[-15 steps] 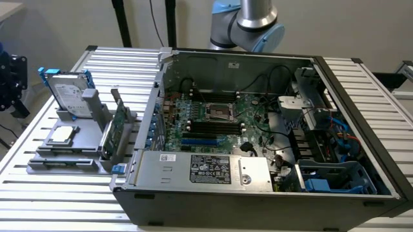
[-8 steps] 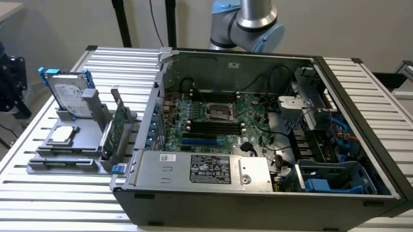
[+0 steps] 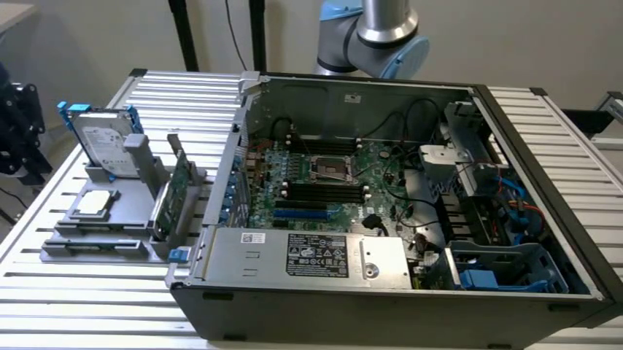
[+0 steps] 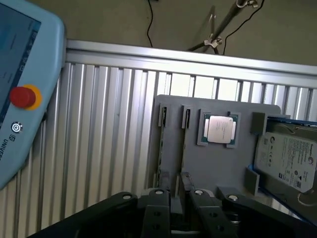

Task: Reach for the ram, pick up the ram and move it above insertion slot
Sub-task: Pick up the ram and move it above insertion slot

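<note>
Tool: black two-fingered tool [image 4: 178, 198], jaws apart with nothing between them, over the near edge of the holder.
Ram: long, thin green circuit-board stick [image 4: 161, 148], standing on edge in a slot of the flat grey plastic holder [image 4: 218, 163], apart from the tool.
Holder neighbours: square silver processor chip [image 4: 219, 130] sits between the ram's slot and the silver hard drive with blue rails [image 4: 287, 158].
Expansion card: taller green card [image 3: 172, 195], upright on the holder's side nearest the case.
Case: open grey computer case [image 3: 389, 299] on the ribbed aluminium worktop [image 3: 78, 306].
Insertion slots: black memory slots [image 3: 322, 191] on the green motherboard, well apart from the ram.
Arm: silver-and-blue arm joint [image 3: 375, 33] behind the case.
</note>
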Motion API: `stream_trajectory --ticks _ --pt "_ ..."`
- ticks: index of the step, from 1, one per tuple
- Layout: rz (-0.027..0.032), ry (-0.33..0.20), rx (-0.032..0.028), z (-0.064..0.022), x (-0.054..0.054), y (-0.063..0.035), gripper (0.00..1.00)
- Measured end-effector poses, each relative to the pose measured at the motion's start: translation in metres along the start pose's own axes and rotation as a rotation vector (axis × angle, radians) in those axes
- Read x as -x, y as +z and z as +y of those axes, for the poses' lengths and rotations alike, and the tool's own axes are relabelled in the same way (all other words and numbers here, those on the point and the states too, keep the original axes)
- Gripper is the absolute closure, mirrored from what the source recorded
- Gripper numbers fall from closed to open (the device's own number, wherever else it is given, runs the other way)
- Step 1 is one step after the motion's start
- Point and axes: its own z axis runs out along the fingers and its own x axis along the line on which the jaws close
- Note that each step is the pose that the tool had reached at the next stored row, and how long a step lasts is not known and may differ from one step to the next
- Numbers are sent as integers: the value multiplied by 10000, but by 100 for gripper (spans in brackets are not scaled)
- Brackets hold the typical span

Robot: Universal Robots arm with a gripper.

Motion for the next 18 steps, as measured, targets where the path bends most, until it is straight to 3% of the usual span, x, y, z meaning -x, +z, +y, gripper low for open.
stream_trajectory --ticks 2,4,5,18 --pt "-12 14 -3 -18 -2 33 64" --pt "-17 38 -4 -39 -4 70 64" --pt "-17 56 -3 -48 -5 87 58" --pt "-18 222 -2 -106 -65 323 58"
